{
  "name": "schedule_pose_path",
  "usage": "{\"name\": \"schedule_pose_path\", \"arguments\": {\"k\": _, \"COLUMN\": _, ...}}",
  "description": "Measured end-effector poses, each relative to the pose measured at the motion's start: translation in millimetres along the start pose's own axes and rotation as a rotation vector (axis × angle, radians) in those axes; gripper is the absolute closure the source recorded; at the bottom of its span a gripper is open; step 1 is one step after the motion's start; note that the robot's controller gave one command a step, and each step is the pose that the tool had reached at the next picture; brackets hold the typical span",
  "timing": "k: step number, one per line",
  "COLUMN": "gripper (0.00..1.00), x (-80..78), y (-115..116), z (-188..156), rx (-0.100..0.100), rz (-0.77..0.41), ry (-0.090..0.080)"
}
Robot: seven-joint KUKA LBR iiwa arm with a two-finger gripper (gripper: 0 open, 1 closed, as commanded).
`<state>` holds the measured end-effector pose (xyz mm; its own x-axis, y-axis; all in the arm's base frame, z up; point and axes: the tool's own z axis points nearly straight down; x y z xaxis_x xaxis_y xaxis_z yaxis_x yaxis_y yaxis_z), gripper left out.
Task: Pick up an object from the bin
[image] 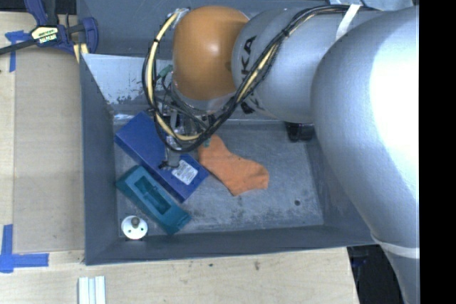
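- Grey metal bin [96, 174] with sloping walls and a scuffed floor lies under your arm, which comes in from the right.
- Your wrist, with its rounded orange cover [206, 50] and looped yellow and black cables [153, 75], hangs low over the bin's left half.
- Below that cover, the jaws point down at a flat dark-blue rectangular box [146, 139] with a white label [185, 172]. The box lies slantwise, left of the middle of the floor.
- You cannot tell how far apart the jaws stand, nor whether they have hold of anything.
- A teal rectangular plastic tray [152, 197] lies against the box's front edge.
- A crumpled orange cloth [239, 171] lies just to the right of the box.
- A small white round cap [133, 226] sits in the front left corner, near the tray.
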<state>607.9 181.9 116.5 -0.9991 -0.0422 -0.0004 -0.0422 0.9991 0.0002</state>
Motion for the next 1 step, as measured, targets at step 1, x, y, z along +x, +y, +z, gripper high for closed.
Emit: {"name": "schedule_pose_path", "arguments": {"k": 1, "gripper": 0.0, "x": 12.7, "y": -20.5, "z": 6.9, "rx": 0.0, "rz": -0.095, "ry": -0.002}}
